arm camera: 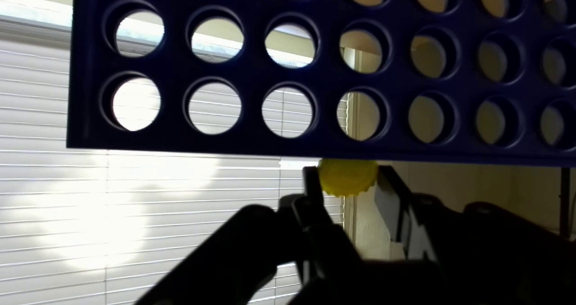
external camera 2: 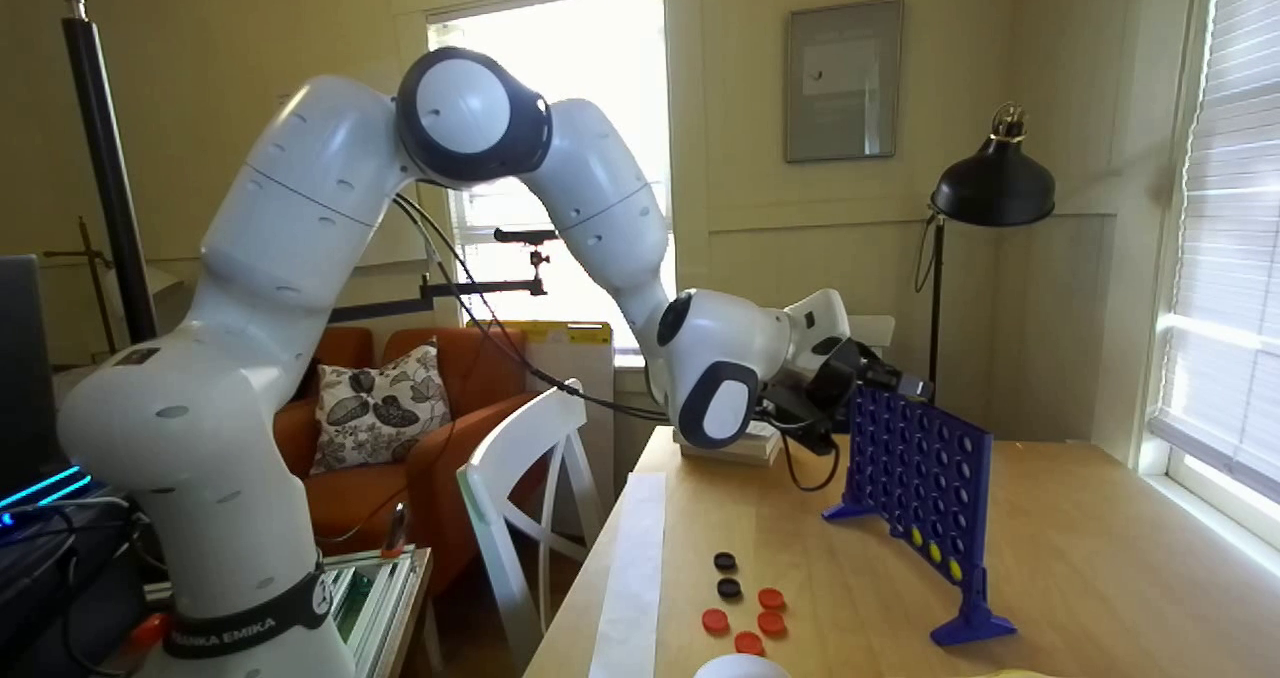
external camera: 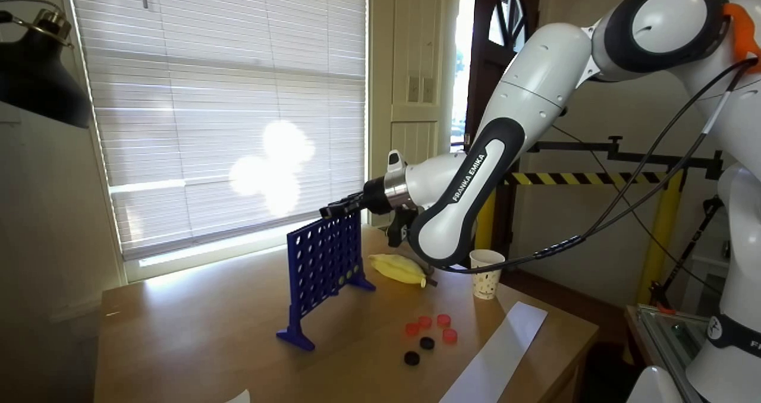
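Below wrist-view centre, my "FRANKA EMIKA" arm's (external camera: 529, 88) hand (arm camera: 347, 179) grips a yellow disc (arm camera: 348, 178) beside a blue rack (arm camera: 252, 145) holding more discs (external camera 2: 935, 552).

White capitals on the black strip (external camera: 468, 178) of the robot arm (external camera: 538, 70) read "FRANKA EMIKA" in an exterior view. In an exterior view, the dark band (external camera 2: 240, 622) low on the arm shows "RANKA EMIKA", with a round emblem (external camera 2: 322, 595) beside it, too small to make out.
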Robot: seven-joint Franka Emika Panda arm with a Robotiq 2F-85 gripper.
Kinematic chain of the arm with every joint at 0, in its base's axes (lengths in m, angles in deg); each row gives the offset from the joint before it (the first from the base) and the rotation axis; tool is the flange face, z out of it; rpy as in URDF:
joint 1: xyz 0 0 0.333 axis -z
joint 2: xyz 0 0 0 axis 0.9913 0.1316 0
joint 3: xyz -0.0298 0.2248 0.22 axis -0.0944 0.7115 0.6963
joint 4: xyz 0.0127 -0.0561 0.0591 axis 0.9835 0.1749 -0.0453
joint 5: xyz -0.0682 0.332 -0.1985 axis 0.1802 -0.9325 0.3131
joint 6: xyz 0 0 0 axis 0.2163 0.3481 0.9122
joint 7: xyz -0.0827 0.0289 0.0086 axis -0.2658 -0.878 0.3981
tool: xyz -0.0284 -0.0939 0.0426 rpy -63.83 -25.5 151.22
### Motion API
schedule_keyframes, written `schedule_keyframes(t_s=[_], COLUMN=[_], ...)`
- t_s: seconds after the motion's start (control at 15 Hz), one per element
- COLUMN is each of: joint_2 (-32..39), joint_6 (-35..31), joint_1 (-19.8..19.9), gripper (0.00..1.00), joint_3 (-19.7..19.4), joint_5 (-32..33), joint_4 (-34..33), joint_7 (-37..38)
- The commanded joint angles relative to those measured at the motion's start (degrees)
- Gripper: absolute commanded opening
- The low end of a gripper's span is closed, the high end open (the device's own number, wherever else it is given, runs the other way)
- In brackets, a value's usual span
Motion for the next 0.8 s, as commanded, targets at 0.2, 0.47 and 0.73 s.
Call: schedule_keyframes(t_s=[0.2, 0.47, 0.73], joint_2=[2.24, 2.14, 1.63], joint_6=[0.00, -0.27, -0.46], joint_1=[0.55, 0.37, 0.06], gripper=[0.11, 0.11, 0.11], joint_3=[0.44, 0.56, 0.74], joint_5=[1.17, 1.06, 0.69], joint_4=[-2.72, -2.39, -1.68], joint_7=[0.66, 0.62, 0.54])
